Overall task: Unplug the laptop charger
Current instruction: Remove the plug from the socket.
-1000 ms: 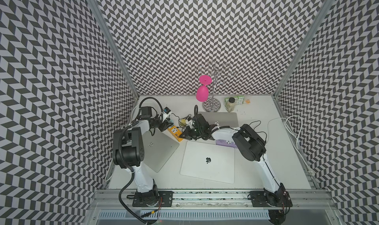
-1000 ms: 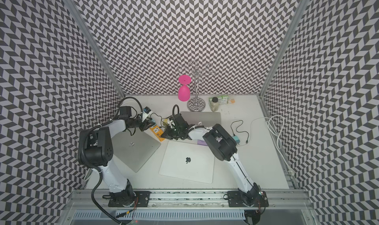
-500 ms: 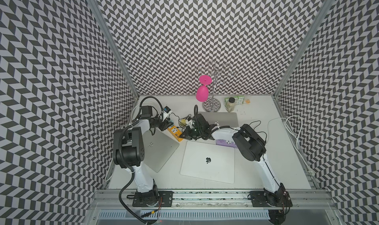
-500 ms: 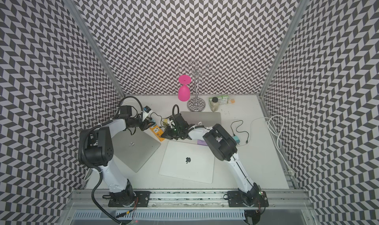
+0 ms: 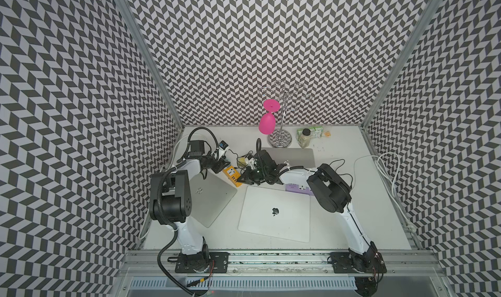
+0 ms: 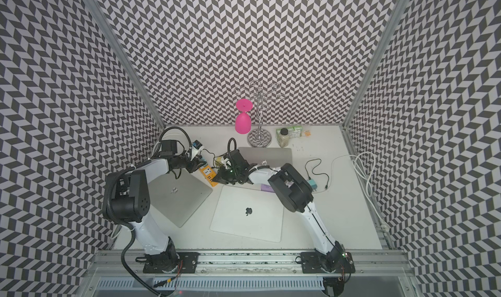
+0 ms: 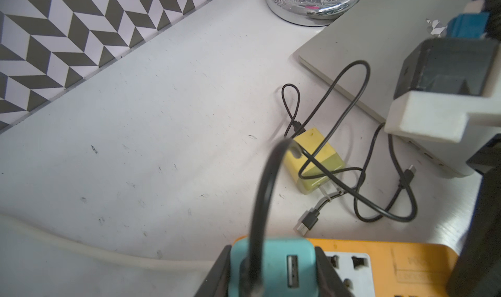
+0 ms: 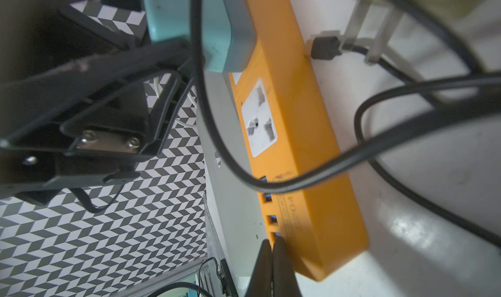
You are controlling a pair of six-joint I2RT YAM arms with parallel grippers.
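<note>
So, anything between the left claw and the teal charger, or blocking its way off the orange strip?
Nothing visible. The left claw grips the teal plastic charger block on the orange power strip. Only its own black cable arcs off its top; the shut right claw is at the strip's far end, clear of it.

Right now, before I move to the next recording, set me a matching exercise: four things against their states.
1 teal charger
2 yellow charger
3 pink glass
4 right end effector

A hanging upside down on the rack
B shut, tips at the orange power strip
C loose on the table
D clamped by the left end effector

Pairs: 1-D, 2-C, 3-A, 4-B
</note>
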